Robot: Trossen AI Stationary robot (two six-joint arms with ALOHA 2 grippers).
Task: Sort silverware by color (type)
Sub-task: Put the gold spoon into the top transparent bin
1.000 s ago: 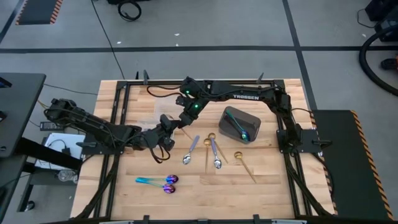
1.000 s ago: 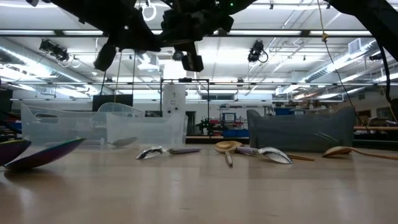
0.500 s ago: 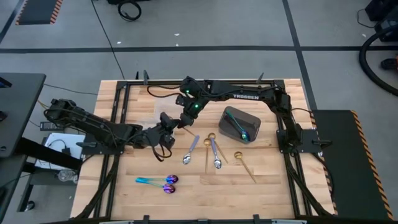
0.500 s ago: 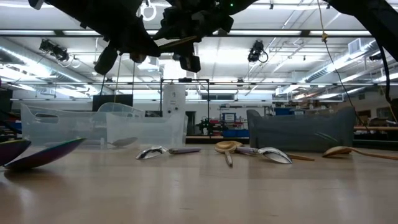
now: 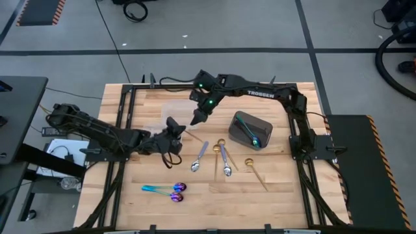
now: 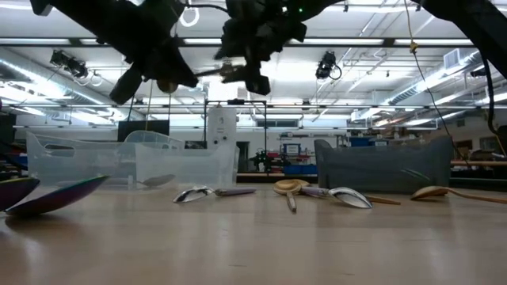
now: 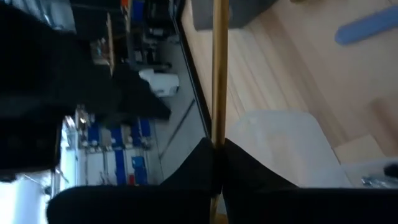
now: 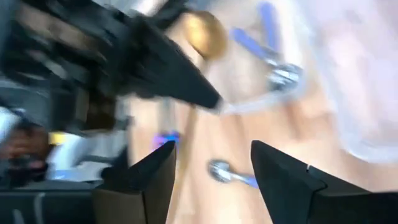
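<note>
One gold spoon in hand, most still unsorted.
My left end effector point(image 5: 174, 135) is clamped on a gold spoon point(image 7: 218, 68) above mid-worktop; my right end effector point(image 5: 197, 117) hangs apart nearby. Six spoons point(image 5: 224, 159) lie loose toward the front edge.

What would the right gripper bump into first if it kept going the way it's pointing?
Probably the left gripper, shut on a slim gold metal spoon. The open right gripper faces it closely, though depth is hard to judge.
</note>
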